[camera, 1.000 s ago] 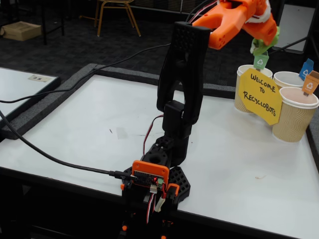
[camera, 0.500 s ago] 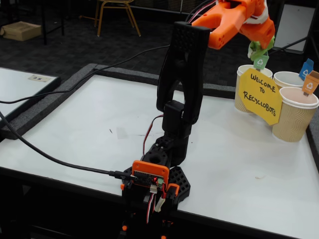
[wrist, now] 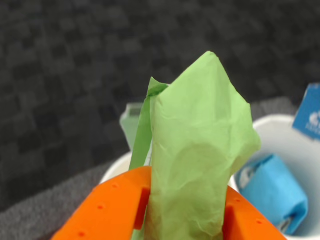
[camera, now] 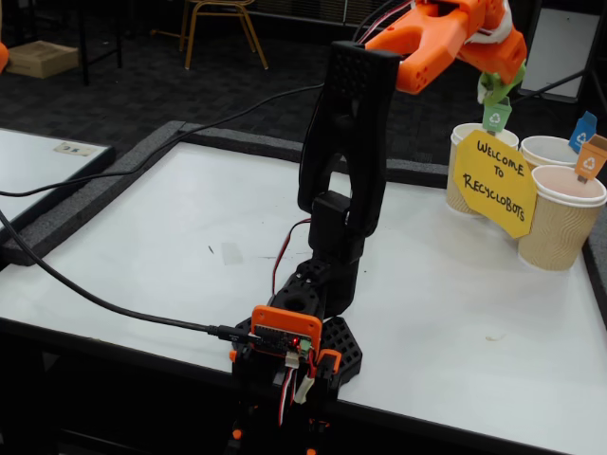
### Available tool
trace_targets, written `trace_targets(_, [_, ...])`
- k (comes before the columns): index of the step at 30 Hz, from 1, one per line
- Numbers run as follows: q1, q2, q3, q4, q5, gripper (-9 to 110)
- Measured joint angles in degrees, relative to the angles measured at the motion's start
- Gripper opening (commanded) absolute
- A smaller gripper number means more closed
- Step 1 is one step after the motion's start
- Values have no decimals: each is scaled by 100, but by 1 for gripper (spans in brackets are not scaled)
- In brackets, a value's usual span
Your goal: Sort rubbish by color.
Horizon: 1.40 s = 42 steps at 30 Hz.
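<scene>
The orange fingers pinch the green paper lump between them, high above the leftmost paper cup at the far right of the white surface, while a light blue lump lies inside the neighbouring cup.

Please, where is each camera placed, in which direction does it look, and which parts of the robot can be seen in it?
Wrist view: rides on the hand, looks along the orange fingers past the crumpled green paper lump into white paper cups; one cup holds a light blue paper lump.
Fixed view: stands in front of the white table, behind the arm's black base, looking across and down; most of the arm shows.
Shared: the green lump, the hand and the cups.
</scene>
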Motion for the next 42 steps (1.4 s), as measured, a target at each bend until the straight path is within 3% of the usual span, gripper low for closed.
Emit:
trace_targets(8, [0,0,0,-35,0,16])
trace_targets(18, [0,0,0,-35,0,19])
trace_targets(22, [0,0,0,-35,0,16])
trace_targets(26, [0,0,0,35,0,0])
trace_targets(36, [0,35,44,1450,0,0])
trace_targets(42, [18,1063,1415,1397,0,0])
